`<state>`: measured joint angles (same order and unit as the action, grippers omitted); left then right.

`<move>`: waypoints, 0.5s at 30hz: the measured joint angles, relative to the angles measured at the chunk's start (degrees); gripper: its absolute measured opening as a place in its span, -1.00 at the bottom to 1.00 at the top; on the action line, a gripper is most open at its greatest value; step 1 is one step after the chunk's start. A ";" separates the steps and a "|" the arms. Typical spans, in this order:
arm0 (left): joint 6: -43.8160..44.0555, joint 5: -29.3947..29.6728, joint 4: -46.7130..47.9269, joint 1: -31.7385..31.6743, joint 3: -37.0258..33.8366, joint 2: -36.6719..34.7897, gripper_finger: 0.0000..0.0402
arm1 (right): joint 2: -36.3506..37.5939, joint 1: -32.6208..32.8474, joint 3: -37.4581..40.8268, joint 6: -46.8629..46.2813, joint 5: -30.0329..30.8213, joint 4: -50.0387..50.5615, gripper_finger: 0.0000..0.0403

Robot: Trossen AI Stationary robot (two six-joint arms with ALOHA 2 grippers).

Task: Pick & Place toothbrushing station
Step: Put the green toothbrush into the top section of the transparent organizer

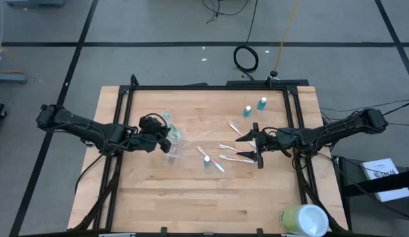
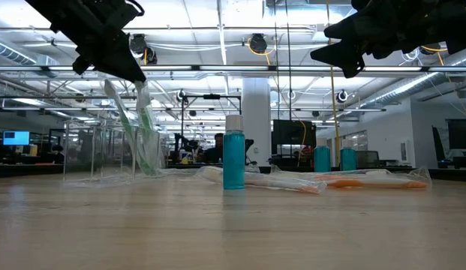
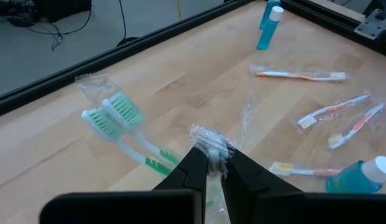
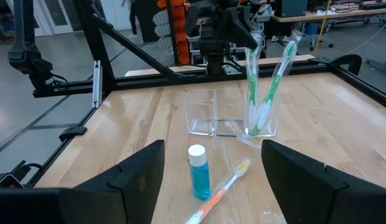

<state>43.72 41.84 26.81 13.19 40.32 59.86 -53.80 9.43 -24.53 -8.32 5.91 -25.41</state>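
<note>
A clear plastic cup (image 4: pixel 230 113) with two compartments stands left of the table's middle. Two green-headed toothbrushes (image 4: pixel 273 81) in clear wrappers stand in it. My left gripper (image 1: pixel 166 139) is above the cup, shut on one wrapper. My right gripper (image 1: pixel 245 146) is open and empty, above several orange-and-white wrapped toothbrushes (image 1: pixel 229 149) that lie flat on the table. One blue white-capped tube (image 1: pixel 207 160) stands near the middle, and it also shows in the right wrist view (image 4: pixel 197 169). Two more tubes (image 1: pixel 254 106) stand at the far right. My left gripper pinches the crinkled upper end of a toothbrush's clear wrapper (image 3: pixel 209 142) between its two fingers, coming from above and tilted well over. The wrapped brush hangs upright below the fingers (image 4: pixel 251 59), and its lower end sits inside the cup (image 4: pixel 256 124).
A large pale green-and-white cup (image 1: pixel 303 220) lies near the table's front right corner. A black frame rail (image 1: pixel 211 87) runs around the table top. There is bare wood along the near side of the table (image 1: pixel 191 197).
</note>
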 joint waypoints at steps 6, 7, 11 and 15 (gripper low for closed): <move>0.33 0.82 0.21 -0.04 -0.07 0.07 -0.51 | 0.00 0.00 0.00 0.00 0.00 0.00 0.28; 0.33 0.99 0.20 -0.04 -0.09 0.07 -0.43 | 0.00 0.00 0.00 0.01 0.00 0.00 0.28; -0.74 1.50 0.17 -0.04 -0.09 0.07 -0.15 | 0.00 0.00 0.00 0.00 0.00 0.00 0.28; -1.46 2.88 0.42 -0.09 0.27 0.07 0.00 | 0.00 0.00 0.00 0.00 0.00 0.00 0.28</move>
<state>42.26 44.72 27.23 13.10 40.58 59.92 -53.80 9.43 -24.53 -8.32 5.91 -25.41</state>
